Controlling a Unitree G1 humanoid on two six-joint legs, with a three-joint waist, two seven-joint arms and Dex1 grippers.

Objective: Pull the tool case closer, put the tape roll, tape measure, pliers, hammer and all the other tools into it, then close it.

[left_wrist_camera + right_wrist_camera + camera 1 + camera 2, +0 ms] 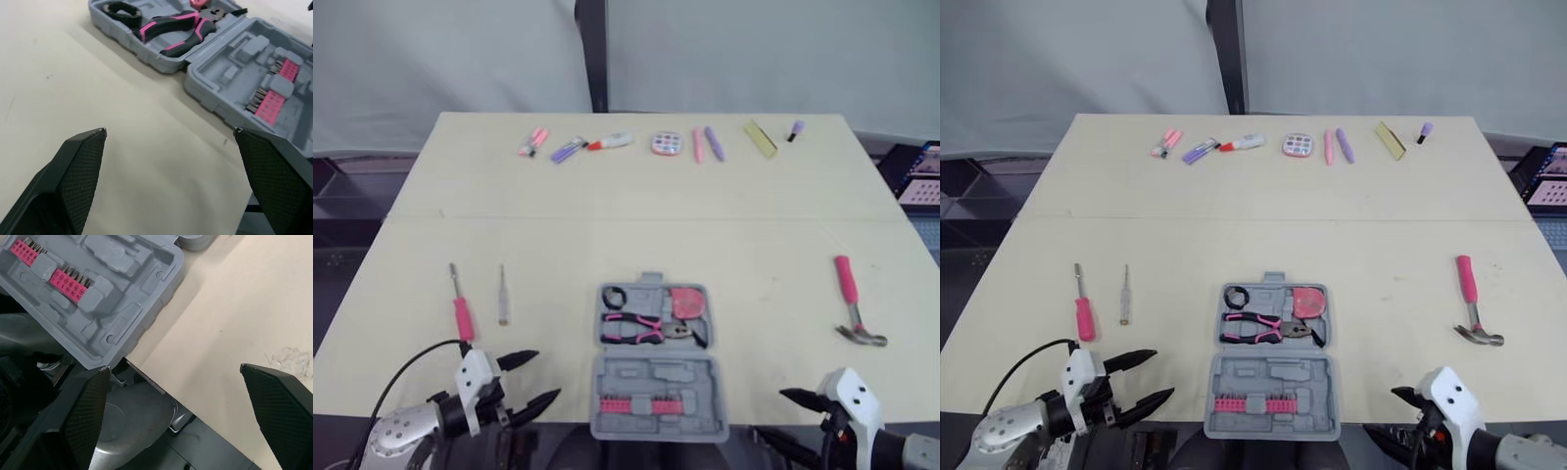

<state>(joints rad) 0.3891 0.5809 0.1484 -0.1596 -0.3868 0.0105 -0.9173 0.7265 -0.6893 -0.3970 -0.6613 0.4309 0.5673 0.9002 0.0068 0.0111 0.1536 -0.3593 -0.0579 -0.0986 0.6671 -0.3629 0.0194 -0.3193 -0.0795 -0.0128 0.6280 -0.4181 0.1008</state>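
Tool case (654,367) lies open and flat at centre of worktop (754,225), by the near edge, btwn the two arms.
- Far half: black tape roll (614,297) in lt corner, pink tape measure (686,303) in rt corner, pink-handled pliers (641,328) lying across, nearer the hinge.
- Near half: pink bit set (641,404) seated in a row along its front.
- Rt wrist view: front corner of near half juts just past worktop edge.

Outside the case:
- Hammer (852,304): pink grip, steel head toward robot, well off to the rt.
- Pink-handled screwdriver (460,305) & clear-handled screwdriver (503,297): side by side but apart on the lt, shafts pointing away from robot.

Left tool (546,375): fingers spread wide, released, nothing btwn them. Sits at near edge, lt of case, tips aimed toward it, not touching.

Right tool (770,412): fingers likewise spread, released. Sits at near edge, rt of case, clear of it.

Far edge: row of small items (667,144), pink, purple & yellow. Too small to ID.
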